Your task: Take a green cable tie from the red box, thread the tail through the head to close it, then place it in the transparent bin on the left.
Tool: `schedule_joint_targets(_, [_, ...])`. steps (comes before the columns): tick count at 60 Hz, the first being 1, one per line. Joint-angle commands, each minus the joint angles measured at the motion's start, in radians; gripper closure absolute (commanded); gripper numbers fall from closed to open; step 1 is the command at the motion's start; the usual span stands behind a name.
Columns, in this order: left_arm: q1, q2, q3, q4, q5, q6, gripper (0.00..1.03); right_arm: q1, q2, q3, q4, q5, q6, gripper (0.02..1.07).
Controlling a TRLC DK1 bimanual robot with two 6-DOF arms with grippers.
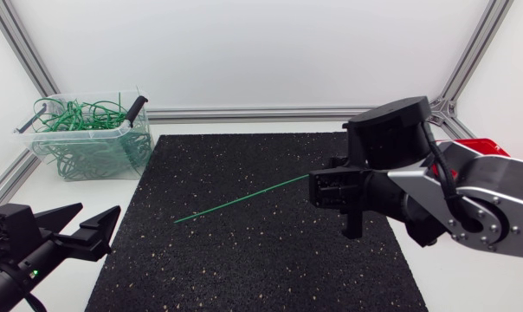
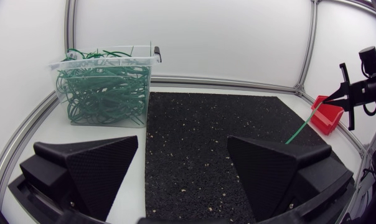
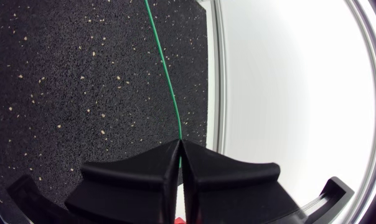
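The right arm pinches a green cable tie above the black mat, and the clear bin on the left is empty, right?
Not empty: the head view shows the clear bin crammed with green cable ties. The rest holds.

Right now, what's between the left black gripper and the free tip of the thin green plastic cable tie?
Only a bare stretch of black speckled mat separates the left gripper from the green cable tie's tip; head view shows it.
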Motion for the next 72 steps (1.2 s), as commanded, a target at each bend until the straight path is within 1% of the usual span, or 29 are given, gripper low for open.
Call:
schedule_joint_targets(1, [0.066,0.081,0.099,-0.024,0.100,-0.030,0.03,0.054,-0.031,-0.055,0.069,0.038,-0.077,1.01])
schedule_joint_targets(4, [0.072,0.131,0.136,-0.048,0.146,-0.030,0.03,0.085,-0.036,-0.072,0.108,0.061,-0.095,1.01])
schedule_joint_targets(11, [0.057,0.229,0.205,-0.071,0.206,-0.030,0.03,0.164,-0.040,-0.094,0.152,0.107,-0.105,1.01])
schedule_joint_targets(18, [0.037,0.330,0.265,-0.076,0.258,-0.030,0.03,0.243,-0.037,-0.118,0.230,0.156,-0.131,1.01])
schedule_joint_targets(25, [-0.009,0.434,0.317,-0.062,0.321,-0.039,0.03,0.298,-0.037,-0.121,0.287,0.186,-0.148,1.01])
schedule_joint_targets(32, [-0.063,0.509,0.362,-0.061,0.393,-0.062,0.03,0.316,-0.033,-0.114,0.325,0.190,-0.152,1.01])
schedule_joint_targets(35, [-0.092,0.531,0.372,-0.061,0.430,-0.070,0.03,0.321,-0.027,-0.115,0.353,0.190,-0.163,1.01])
schedule_joint_targets(41, [-0.160,0.582,0.405,-0.067,0.456,-0.078,0.03,0.326,-0.017,-0.114,0.399,0.189,-0.180,1.01])
schedule_joint_targets(44, [-0.200,0.617,0.429,-0.073,0.488,-0.092,0.03,0.327,-0.010,-0.112,0.421,0.187,-0.181,1.01])
schedule_joint_targets(46, [-0.206,0.634,0.444,-0.079,0.508,-0.092,0.03,0.327,-0.005,-0.110,0.434,0.184,-0.181,1.01])
schedule_joint_targets(50, [-0.207,0.674,0.484,-0.102,0.588,-0.093,0.03,0.329,0.009,-0.109,0.454,0.179,-0.181,1.01])
schedule_joint_targets(53, [-0.218,0.695,0.504,-0.110,0.615,-0.093,0.03,0.333,0.018,-0.107,0.468,0.178,-0.181,1.01])
schedule_joint_targets(56, [-0.249,0.715,0.521,-0.119,0.634,-0.095,0.03,0.336,0.027,-0.106,0.479,0.175,-0.181,1.01])
schedule_joint_targets(59, [-0.258,0.723,0.527,-0.119,0.641,-0.093,0.03,0.339,0.030,-0.104,0.488,0.172,-0.181,1.01])
schedule_joint_targets(62, [-0.295,0.741,0.541,-0.124,0.667,-0.093,0.03,0.339,0.038,-0.101,0.506,0.169,-0.191,1.01])
schedule_joint_targets(70, [-0.361,0.769,0.586,-0.136,0.673,-0.093,0.03,0.341,0.053,-0.095,0.546,0.155,-0.195,1.01])
schedule_joint_targets(72, [-0.365,0.776,0.593,-0.141,0.675,-0.093,0.03,0.341,0.056,-0.094,0.554,0.152,-0.195,1.01])
